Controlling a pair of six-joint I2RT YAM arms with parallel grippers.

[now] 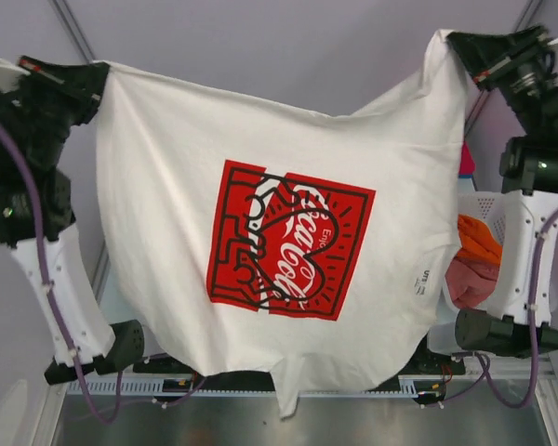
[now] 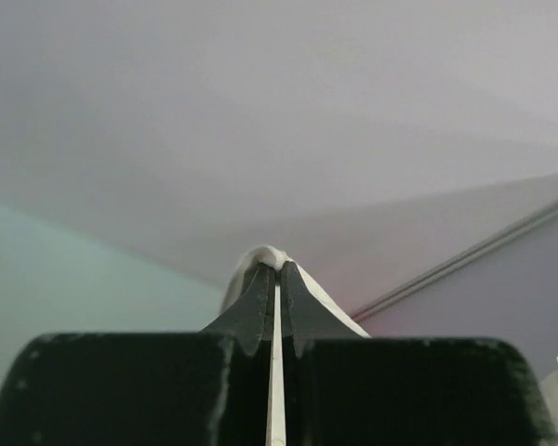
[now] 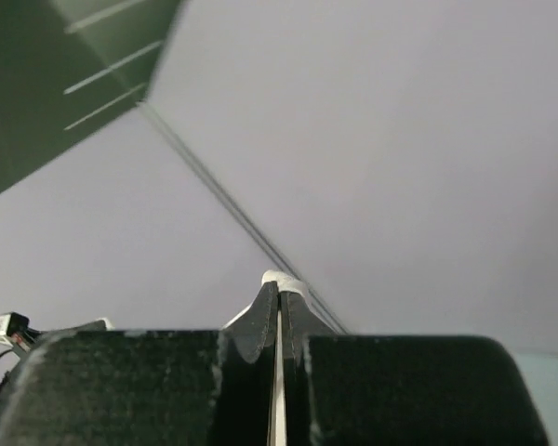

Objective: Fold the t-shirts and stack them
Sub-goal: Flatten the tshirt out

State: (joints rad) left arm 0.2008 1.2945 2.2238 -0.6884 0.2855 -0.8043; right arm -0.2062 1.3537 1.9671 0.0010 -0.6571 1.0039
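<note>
The left gripper (image 2: 277,275) is clamped on a thin edge of white cloth, jaws pressed flat with a bit of fabric bulging past the tips. The right gripper (image 3: 279,290) pinches another edge the same way. Between them hangs the white tee (image 1: 177,186), each gripper holding one upper corner. It is spread wide and sags a little along its top edge. Its red logo (image 1: 288,242) faces the top camera, turned sideways, with a vertical crease running through it. The lower edge is rounded and uneven, and a small flap dangles at its middle.

Both arms are raised and spread outward, fingers pointing up and away from the bases. Below the right gripper, beside that arm, a basket (image 1: 496,209) holds an orange tee (image 1: 480,238) and a pinkish-red tee (image 1: 469,281).
</note>
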